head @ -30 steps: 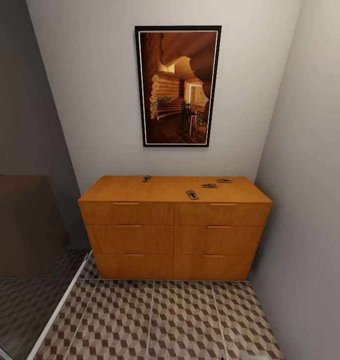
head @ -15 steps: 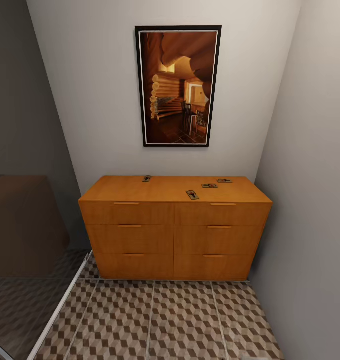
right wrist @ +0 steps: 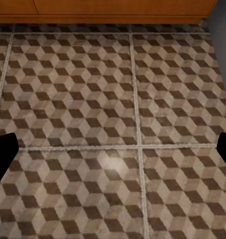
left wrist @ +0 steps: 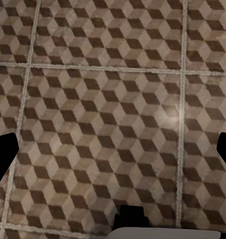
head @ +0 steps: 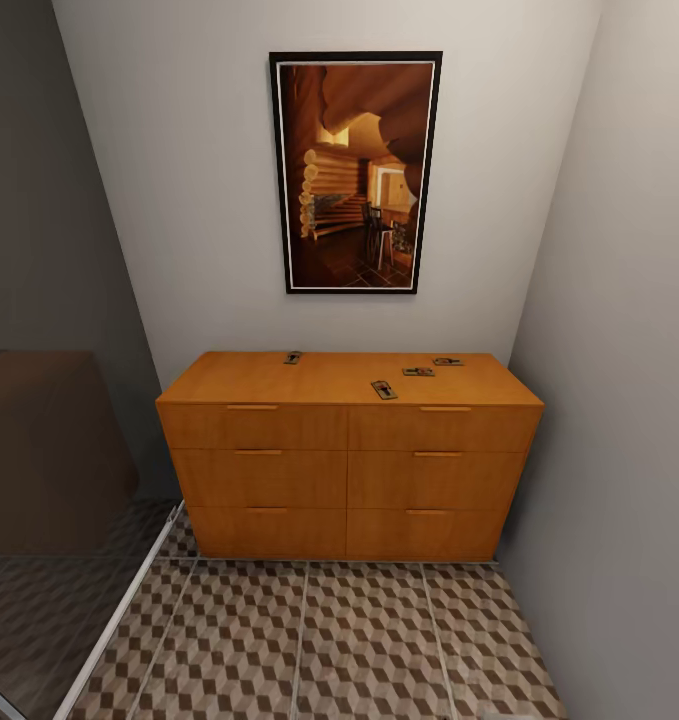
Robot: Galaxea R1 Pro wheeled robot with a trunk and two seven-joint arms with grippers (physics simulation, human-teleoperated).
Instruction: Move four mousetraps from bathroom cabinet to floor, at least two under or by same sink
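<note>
Brown wooden mousetraps sit on the cabinet [head: 349, 455] top: one [head: 293, 357] at the back edge, 11 o'clock from top centre, long axis front-to-back; one [head: 384, 390] near the front edge, slightly skewed; two [head: 418, 372] [head: 448, 362] at the right rear, long axes roughly left-right. None grasped; approach step. Next likely: roll closer, raise an arm to top height. Left claw [left wrist: 113, 154] and right claw [right wrist: 113, 152] fingertips spread wide, empty, over bathroom floor [head: 309, 650].
</note>
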